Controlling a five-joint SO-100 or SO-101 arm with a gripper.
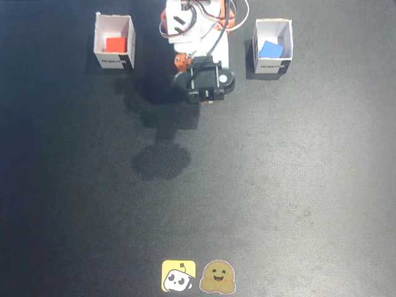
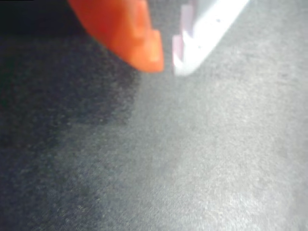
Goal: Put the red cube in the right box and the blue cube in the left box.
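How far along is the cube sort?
Looks done. In the fixed view, the red cube sits inside the box on the picture's left, and the blue cube inside the box on the right. The gripper holds nothing, fingertips nearly together. No cube is left on the mat.
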